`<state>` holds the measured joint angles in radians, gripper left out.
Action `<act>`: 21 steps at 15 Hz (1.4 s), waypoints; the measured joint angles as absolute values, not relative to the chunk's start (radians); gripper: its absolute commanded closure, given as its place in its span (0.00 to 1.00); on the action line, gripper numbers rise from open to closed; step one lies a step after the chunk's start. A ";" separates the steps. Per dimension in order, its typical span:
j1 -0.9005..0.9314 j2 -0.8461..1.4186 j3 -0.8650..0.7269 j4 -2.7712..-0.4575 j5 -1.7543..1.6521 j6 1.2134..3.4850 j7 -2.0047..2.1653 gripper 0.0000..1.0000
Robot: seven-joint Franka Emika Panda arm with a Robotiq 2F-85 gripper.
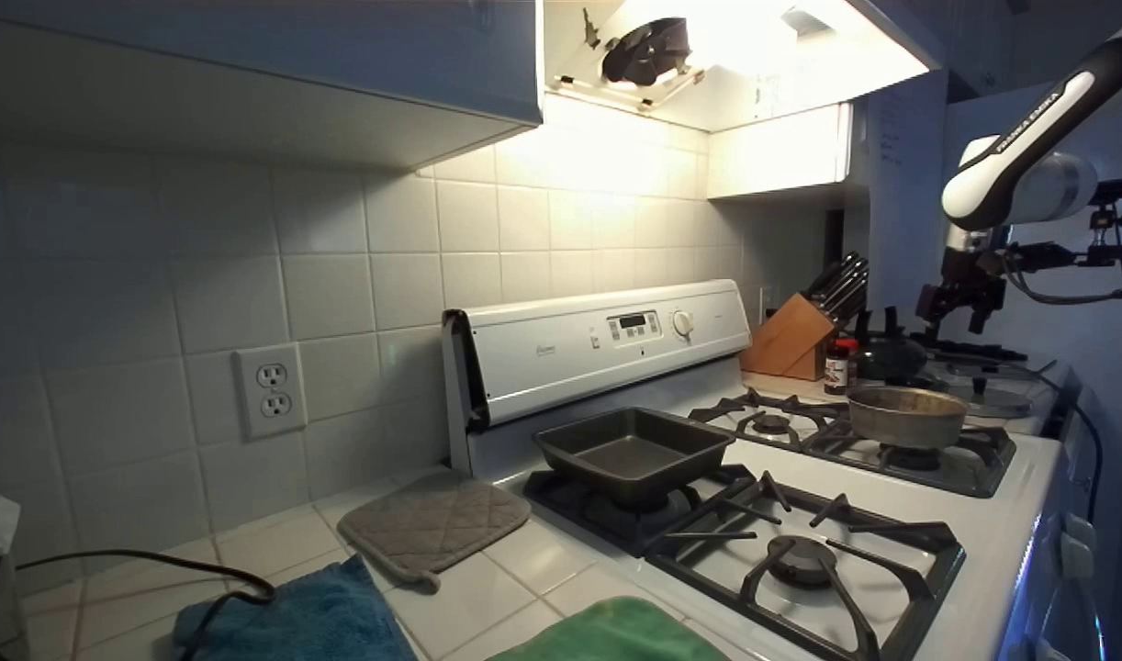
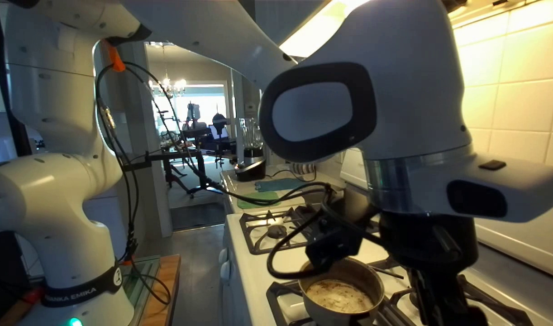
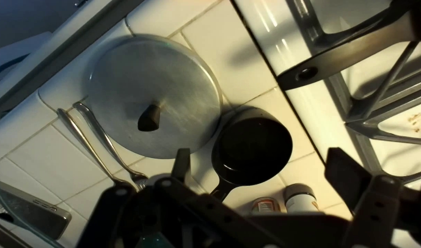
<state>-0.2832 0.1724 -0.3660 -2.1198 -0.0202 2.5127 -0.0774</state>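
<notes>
Where the claw (image 3: 259,153) hangs over the counter (image 3: 227,58), released, its two fingers (image 3: 182,165) spread wide, the following are listed.

Small black pan (image 3: 253,148): nearest the claw; on the counter, framed between the fingers in the wrist view, its handle (image 3: 224,190) running back beneath the claw.

Round metal lid (image 3: 127,75): just beside the pan, black knob (image 3: 149,117) uppermost; ahead of the claw, to its left in the wrist view.

Cutlery (image 3: 89,147), two pieces: left of the claw in the wrist view, lower ends partly hidden by it.

Jar (image 3: 265,205) and white bottle (image 3: 301,201): side by side, just in front of the claw's base in the wrist view.

Pot (image 1: 901,420): on the stove (image 1: 1006,519), right of the claw in the wrist view; whitish contents (image 2: 340,296) seen in an exterior view.

Wooden knife block (image 1: 786,340): left of the claw in an exterior view.

Square baking pan (image 1: 634,450): on the stove, well apart from the claw.
</notes>
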 measured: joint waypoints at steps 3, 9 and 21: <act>-0.297 0.239 -0.362 -2.058 -0.020 2.521 -0.077 0.00; -0.348 0.374 -0.334 -1.933 0.020 2.548 -0.077 0.00; -0.436 0.584 -0.274 -1.720 0.113 2.564 -0.031 0.00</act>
<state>-0.4359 0.5839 -0.2738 -1.7195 0.1128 2.5636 -0.0309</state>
